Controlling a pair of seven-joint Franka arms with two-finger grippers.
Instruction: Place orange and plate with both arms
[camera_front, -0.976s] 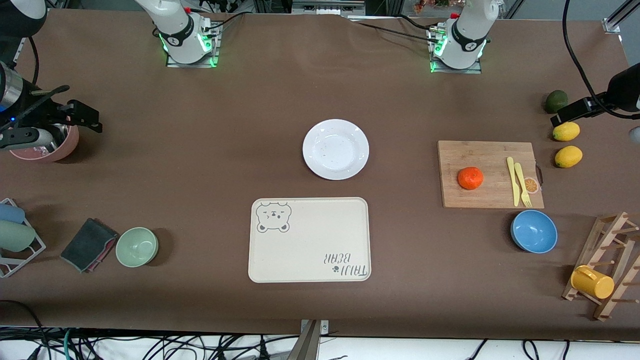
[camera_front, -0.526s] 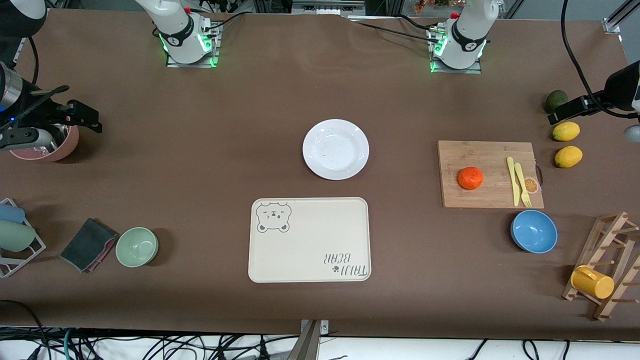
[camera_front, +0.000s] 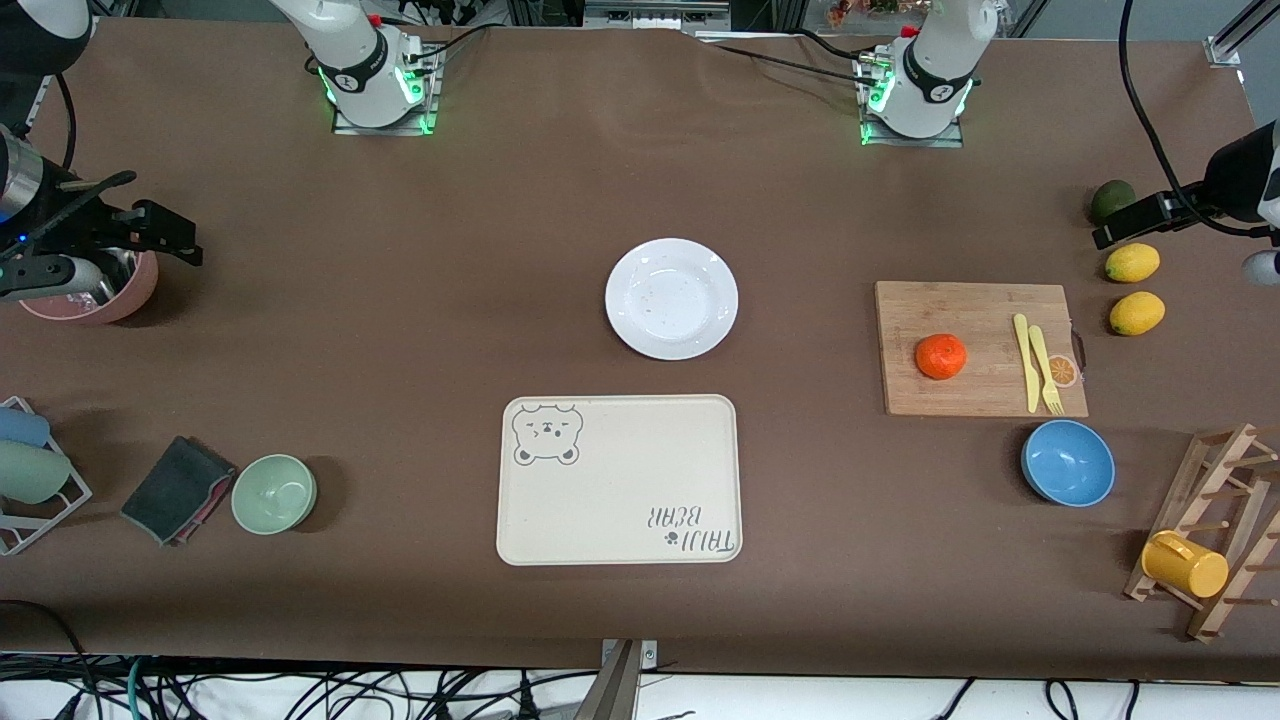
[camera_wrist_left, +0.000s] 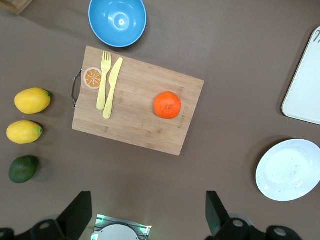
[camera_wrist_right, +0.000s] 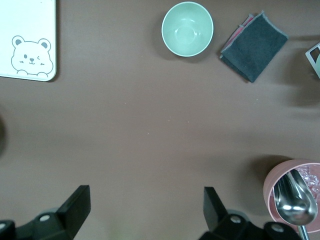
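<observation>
The orange (camera_front: 941, 356) sits on a wooden cutting board (camera_front: 975, 395) toward the left arm's end of the table; it also shows in the left wrist view (camera_wrist_left: 167, 105). The white plate (camera_front: 671, 298) lies empty at the table's middle, and shows in the left wrist view (camera_wrist_left: 290, 170). My left gripper (camera_wrist_left: 147, 215) is open and empty, high above the table near the lemons (camera_front: 1135, 222). My right gripper (camera_wrist_right: 145, 212) is open and empty, high over a pink bowl (camera_front: 110, 295) at the right arm's end.
A cream bear-print tray (camera_front: 619, 480) lies nearer the camera than the plate. A yellow knife and fork (camera_front: 1035, 362) lie on the board. A blue bowl (camera_front: 1068, 462), two lemons (camera_front: 1132, 263), an avocado (camera_front: 1111, 202), a green bowl (camera_front: 274, 493), a grey cloth (camera_front: 178, 488) and a cup rack (camera_front: 1210, 530) stand around.
The left arm's hand has shifted slightly toward the table's middle. The right arm, the orange and the plate have not moved.
</observation>
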